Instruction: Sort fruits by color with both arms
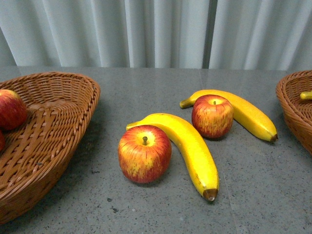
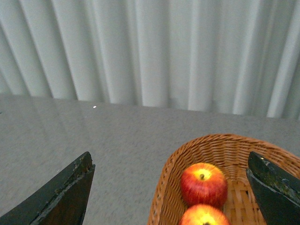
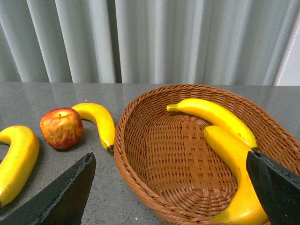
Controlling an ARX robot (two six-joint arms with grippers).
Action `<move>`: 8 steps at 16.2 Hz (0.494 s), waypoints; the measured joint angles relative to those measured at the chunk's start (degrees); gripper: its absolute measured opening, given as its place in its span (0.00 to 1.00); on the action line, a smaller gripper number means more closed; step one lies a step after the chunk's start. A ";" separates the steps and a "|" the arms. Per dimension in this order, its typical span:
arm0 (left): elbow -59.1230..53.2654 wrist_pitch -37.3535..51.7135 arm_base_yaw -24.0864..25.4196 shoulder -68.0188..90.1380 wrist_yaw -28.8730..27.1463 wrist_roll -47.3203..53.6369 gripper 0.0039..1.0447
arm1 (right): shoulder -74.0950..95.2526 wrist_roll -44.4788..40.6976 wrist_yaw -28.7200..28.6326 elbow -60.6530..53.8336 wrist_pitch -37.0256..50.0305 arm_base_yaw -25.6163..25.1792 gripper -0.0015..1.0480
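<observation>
Your left gripper [image 2: 169,161] has its jaws spread wide w/ nothing in them. Just ahead is the left basket [image 2: 161,187] w/ 2 red apples [image 2: 204,183] inside. Your right gripper [image 3: 169,159] is spread wide too, empty, by the right basket [image 3: 126,140] w/ 2 bananas [image 3: 213,117] inside. On the table [image 1: 263,195] btw the baskets, the near apple [image 1: 145,153] sits against the near banana [image 1: 187,146], and the far apple [image 1: 212,116] against the far banana [image 1: 243,113].

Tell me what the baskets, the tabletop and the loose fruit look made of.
Left basket and right basket: brown woven wicker or rattan, matte; the weave strands show. Tabletop: grey speckled stone or laminate, slightly glossy. Near apple and near banana: possibly plastic replicas, judging by their even, waxy sheen; cannot be sure.
</observation>
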 joint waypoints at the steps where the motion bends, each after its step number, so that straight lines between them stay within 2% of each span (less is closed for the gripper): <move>1: 4.52 3.45 -0.39 8.07 3.76 2.14 0.94 | 0.00 0.02 -0.02 0.00 0.02 0.00 0.94; 3: 14.36 -1.84 -6.10 21.09 11.50 7.58 0.94 | 0.00 0.00 -0.02 0.00 0.02 0.00 0.94; 6: 24.26 -11.06 -17.29 28.85 17.97 13.92 0.94 | 0.00 0.00 -0.02 0.00 0.00 0.00 0.94; 8: 26.73 -15.43 -23.76 32.52 20.70 16.87 0.94 | 0.00 0.00 -0.02 0.00 0.02 0.00 0.94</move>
